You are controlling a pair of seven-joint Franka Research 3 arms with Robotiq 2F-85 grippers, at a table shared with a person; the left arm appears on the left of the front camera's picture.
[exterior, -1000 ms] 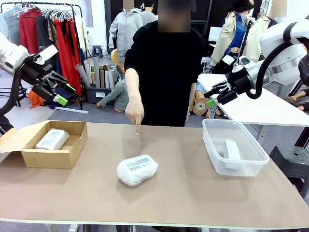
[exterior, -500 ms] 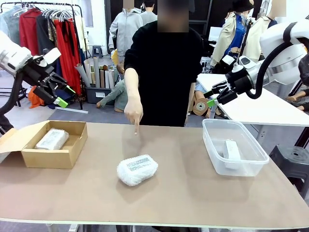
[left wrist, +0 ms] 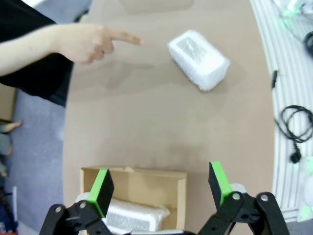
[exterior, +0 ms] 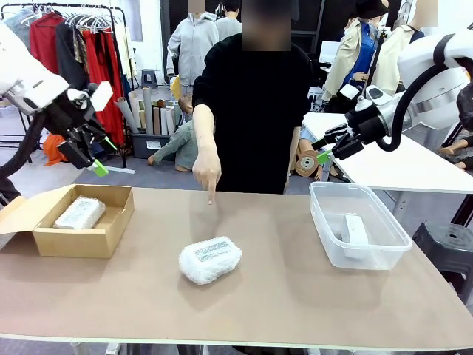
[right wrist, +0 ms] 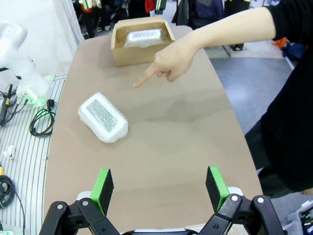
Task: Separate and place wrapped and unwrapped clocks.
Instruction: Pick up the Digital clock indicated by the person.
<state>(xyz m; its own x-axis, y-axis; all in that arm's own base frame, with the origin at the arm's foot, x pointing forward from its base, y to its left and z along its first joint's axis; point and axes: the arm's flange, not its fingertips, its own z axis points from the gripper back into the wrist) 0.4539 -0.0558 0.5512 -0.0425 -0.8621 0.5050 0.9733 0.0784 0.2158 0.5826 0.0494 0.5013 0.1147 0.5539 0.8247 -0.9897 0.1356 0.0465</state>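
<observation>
Label print on the wrapped clock is illegible; left claw and right claw gape empty.

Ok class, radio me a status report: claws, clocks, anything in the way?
Left claw, right claw open, raised, empty. Wrapped clock in cardboard box, loose wrapped clock mid-table, bare clock in clear tub. Person's hand pointing near it.

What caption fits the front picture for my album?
A person's hand points toward the white bubble-wrap bundle lying between a tan cardboard box and a clear plastic tub.
</observation>
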